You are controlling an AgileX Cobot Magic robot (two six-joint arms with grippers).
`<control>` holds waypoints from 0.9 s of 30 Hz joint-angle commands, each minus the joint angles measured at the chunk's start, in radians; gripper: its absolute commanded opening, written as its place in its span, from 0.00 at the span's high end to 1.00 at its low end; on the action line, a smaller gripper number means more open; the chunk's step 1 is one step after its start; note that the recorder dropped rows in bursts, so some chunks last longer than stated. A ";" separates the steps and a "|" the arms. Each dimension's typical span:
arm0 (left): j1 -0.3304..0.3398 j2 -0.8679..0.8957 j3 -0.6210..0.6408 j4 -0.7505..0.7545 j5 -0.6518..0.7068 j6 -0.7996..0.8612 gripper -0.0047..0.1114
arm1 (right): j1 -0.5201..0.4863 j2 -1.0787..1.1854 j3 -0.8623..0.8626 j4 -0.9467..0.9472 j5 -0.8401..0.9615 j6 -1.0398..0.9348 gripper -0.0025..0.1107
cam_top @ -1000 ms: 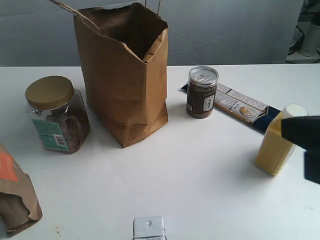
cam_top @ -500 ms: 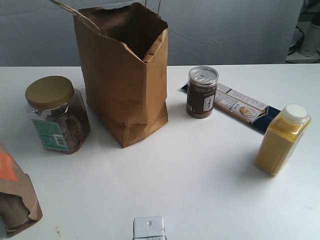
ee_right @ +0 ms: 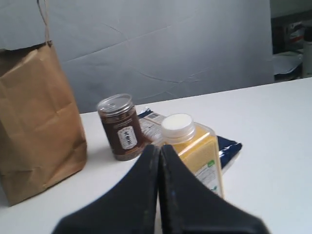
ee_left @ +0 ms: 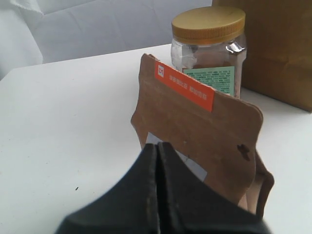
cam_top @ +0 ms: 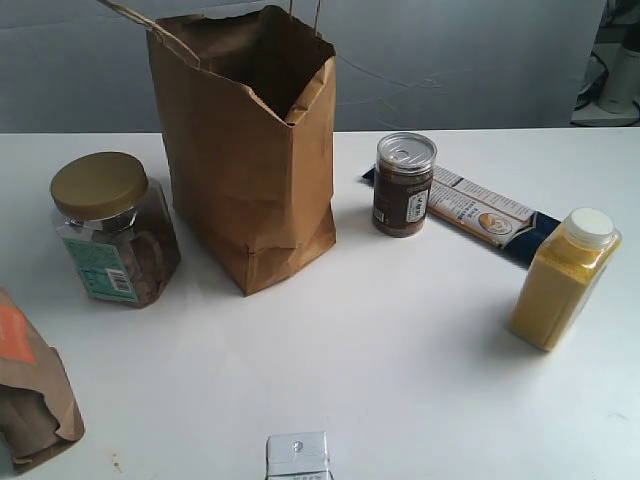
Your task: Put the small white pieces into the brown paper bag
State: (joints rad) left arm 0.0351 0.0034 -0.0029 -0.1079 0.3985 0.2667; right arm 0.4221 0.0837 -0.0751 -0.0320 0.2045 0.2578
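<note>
The tall brown paper bag (cam_top: 248, 150) stands open at the back left of the white table, its twine handles up; it also shows as the paper bag (ee_right: 36, 122) in the right wrist view and the bag (ee_left: 273, 48) in the left wrist view. No small white pieces show in any view. My left gripper (ee_left: 157, 146) is shut with nothing in it, just short of the smaller orange-labelled bag (ee_left: 204, 141). My right gripper (ee_right: 159, 147) is shut and empty, just short of the yellow bottle (ee_right: 195, 151). Neither gripper appears in the exterior view.
A gold-lidded plastic jar (cam_top: 112, 230) stands left of the big bag. A brown can (cam_top: 404, 184) and a flat snack packet (cam_top: 490, 213) lie to its right, the yellow bottle (cam_top: 562, 280) at the right edge, the orange-labelled bag (cam_top: 30, 385) at front left, and a metal block (cam_top: 298, 457) at the front.
A second ago the dark right gripper covered part of the yellow bottle at the exterior view's right edge; it has since left that view. Nothing on the table moved.
</note>
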 commanded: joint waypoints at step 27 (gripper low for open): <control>-0.004 -0.003 0.003 -0.009 -0.006 -0.002 0.96 | -0.063 -0.084 0.075 0.097 -0.066 -0.270 0.98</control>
State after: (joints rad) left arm 0.0351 0.0034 -0.0029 -0.1079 0.3985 0.2667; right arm 0.3672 0.0059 -0.0033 0.0546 0.1558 0.0000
